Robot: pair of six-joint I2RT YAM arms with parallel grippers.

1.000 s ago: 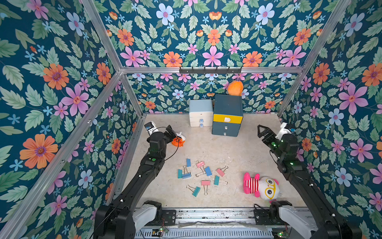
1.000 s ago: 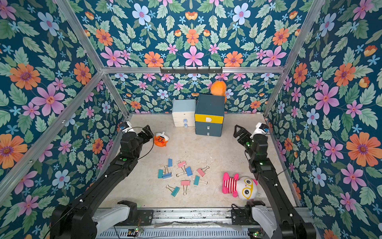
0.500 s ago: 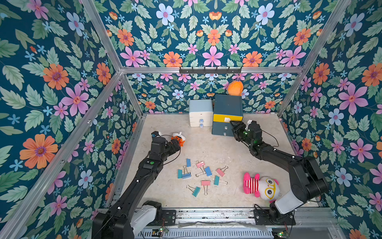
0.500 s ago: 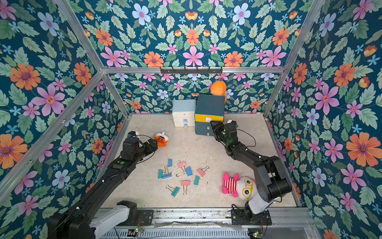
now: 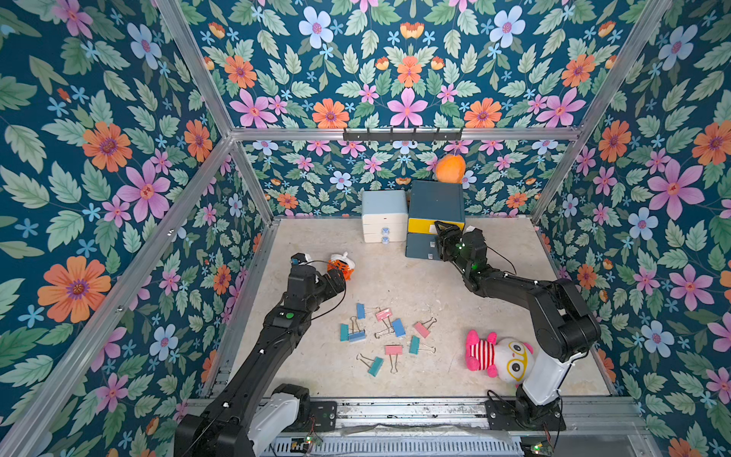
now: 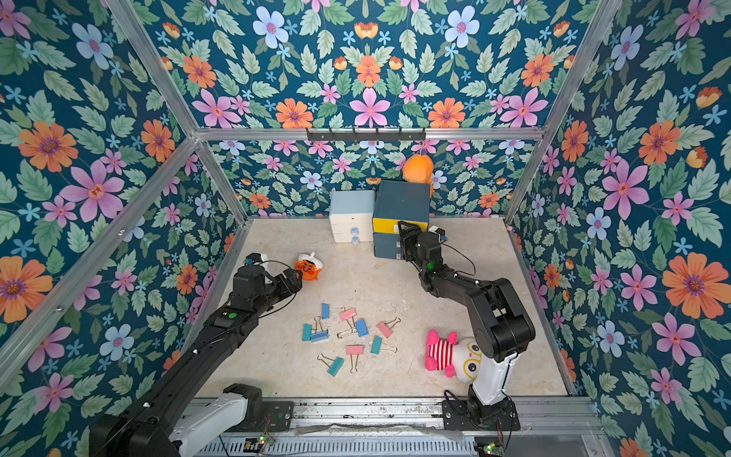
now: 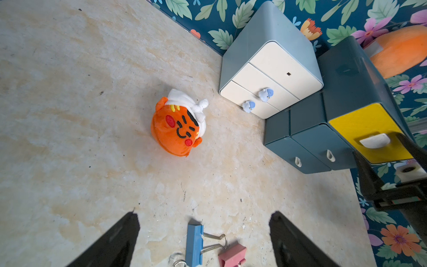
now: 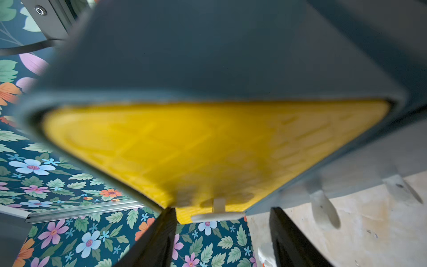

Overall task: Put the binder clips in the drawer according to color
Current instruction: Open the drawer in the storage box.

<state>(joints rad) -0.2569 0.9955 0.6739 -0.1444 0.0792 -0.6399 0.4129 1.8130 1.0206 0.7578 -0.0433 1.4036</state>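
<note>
My half-open right claw [image 8: 221, 211] straddles the drawer [image 8: 208, 150]'s small handle [image 7: 374, 140], likely stiff and slick, so I'd pinch it squarely; left claw [image 7: 204, 215] gapes wide.

A beige, marbled tabletop [image 5: 395, 277], stained and scuffed in places, carries everything. The dark blue-grey cabinet [image 5: 435, 201], with one yellow drawer front above dark ones, stands at its far edge against the back wall. A white and pale-blue drawer unit [image 5: 383, 203] stands side by side with the cabinet, shorter than it. An orange tiger plush [image 5: 341, 269] lies in front of the cabinet, out past the drawer unit's side. Nine binder clips [image 5: 393, 349], teal, blue and pink, lie scattered well in front of the cabinet, some touching. A pink-striped plush doll [image 5: 498, 356] with a white head lies farther from the cabinet, on the side away from the drawer unit.
</note>
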